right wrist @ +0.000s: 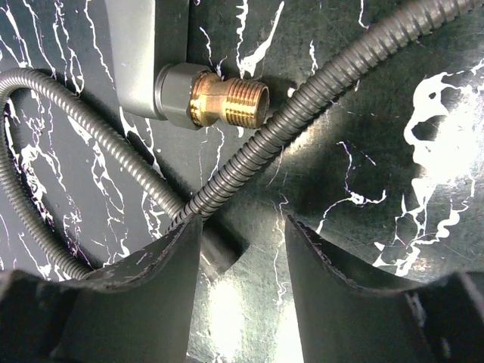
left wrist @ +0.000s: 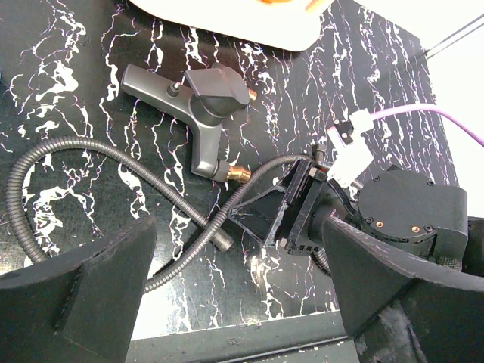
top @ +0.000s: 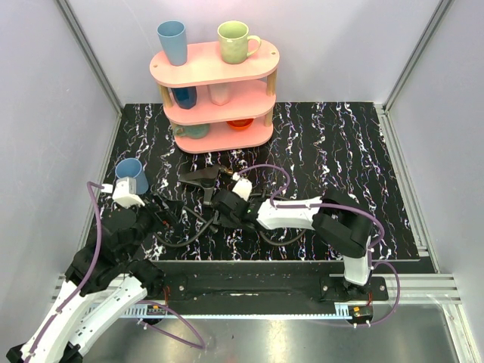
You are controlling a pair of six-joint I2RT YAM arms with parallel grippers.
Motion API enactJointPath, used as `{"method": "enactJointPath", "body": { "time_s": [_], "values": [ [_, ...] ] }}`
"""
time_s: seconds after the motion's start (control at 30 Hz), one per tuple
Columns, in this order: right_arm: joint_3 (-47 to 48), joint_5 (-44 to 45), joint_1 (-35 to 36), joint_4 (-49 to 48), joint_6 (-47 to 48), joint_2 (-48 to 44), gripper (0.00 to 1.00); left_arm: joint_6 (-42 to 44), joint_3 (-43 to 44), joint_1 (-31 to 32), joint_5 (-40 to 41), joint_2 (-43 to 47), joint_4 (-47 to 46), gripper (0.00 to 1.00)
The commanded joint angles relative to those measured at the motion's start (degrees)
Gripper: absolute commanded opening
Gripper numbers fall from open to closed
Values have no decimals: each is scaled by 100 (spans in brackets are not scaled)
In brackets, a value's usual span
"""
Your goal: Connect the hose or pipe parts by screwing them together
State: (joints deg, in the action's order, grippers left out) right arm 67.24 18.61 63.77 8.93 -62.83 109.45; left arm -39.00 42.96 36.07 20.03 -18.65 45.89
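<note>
Right gripper (right wrist: 242,227), jaws parted, astride the free end of the corrugated black hose (right wrist: 318,83) without pinching it, just to the near side of the grey nozzle fitting (right wrist: 140,53). Hose passing diagonally just beside the fitting's brass threaded connector (right wrist: 231,102), not screwed on, then looping off to the fitting's left. Left gripper (left wrist: 240,234) spread wide, empty, nearer than the fitting. All on a black marbled mat (left wrist: 60,68).

White-and-black arms (top: 283,214), purple cables (left wrist: 423,108), black wedge-shaped gripper fingers (right wrist: 144,295), copper screws (left wrist: 376,221)
</note>
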Motion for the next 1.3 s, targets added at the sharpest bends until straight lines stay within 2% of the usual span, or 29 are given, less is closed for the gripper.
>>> {"method": "enactJointPath", "body": {
  "time_s": [0.0,0.27,0.5,0.73,1.0,1.17,1.27],
  "values": [
    [263,327,92,-40,-107,-196,56,68,-7,5,106,72,-142,96],
    [535,486,92,-5,131,-222,57,60,-16,5,124,81,-150,96],
    [650,204,109,56,-98,112,57,33,-24,5,159,99,-150,96],
    [878,292,110,162,95,358,57,24,-33,5,159,99,-142,96],
    [703,318,92,188,-10,419,57,7,-42,14,194,20,-159,96],
    [439,547,101,197,-89,227,42,-2,-68,5,194,29,-212,96],
    [360,574,92,197,-107,208,45,-2,-68,5,168,20,-203,96]
  ]
}}
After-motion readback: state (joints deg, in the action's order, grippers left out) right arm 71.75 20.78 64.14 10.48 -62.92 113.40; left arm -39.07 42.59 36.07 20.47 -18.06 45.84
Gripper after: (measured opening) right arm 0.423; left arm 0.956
